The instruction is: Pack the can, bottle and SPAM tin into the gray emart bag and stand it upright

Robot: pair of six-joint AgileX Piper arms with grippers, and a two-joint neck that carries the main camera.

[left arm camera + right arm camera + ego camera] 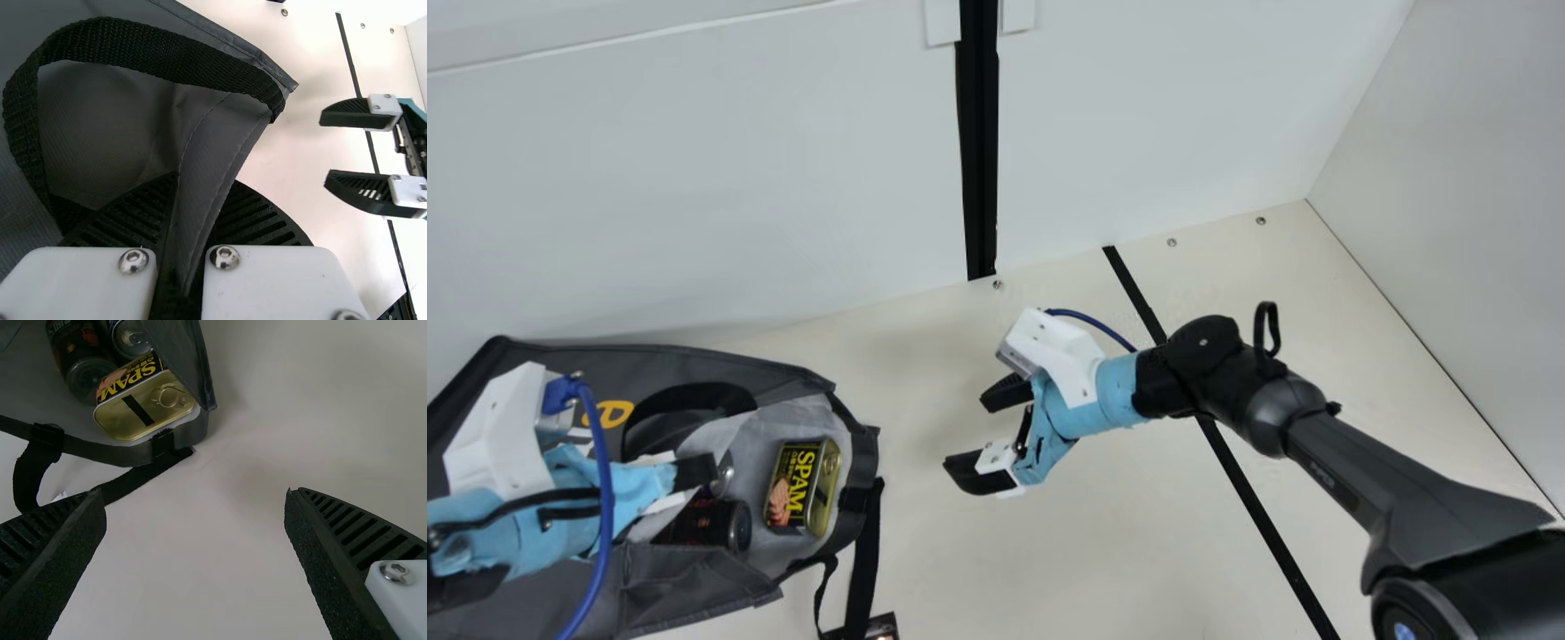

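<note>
The gray emart bag (694,578) lies on its side at the left of the main view, mouth facing right. Inside are the SPAM tin (800,487) near the rim, the dark bottle (725,526) and the can (723,473), partly hidden behind my left gripper (683,491). In the left wrist view, my left gripper (179,257) is shut on a fold of bag fabric (217,140) beside a black handle. Right of the bag, my right gripper (971,436) stands open over bare table. In the right wrist view nothing is between its fingers (195,520); the tin (143,407) is beyond them.
A black strap (865,560) trails from the bag's rim down the table, by a small dark object (882,628) at the bottom edge. White walls (694,196) rise behind and at the right. Bare table (1067,542) lies between the bag and the right arm.
</note>
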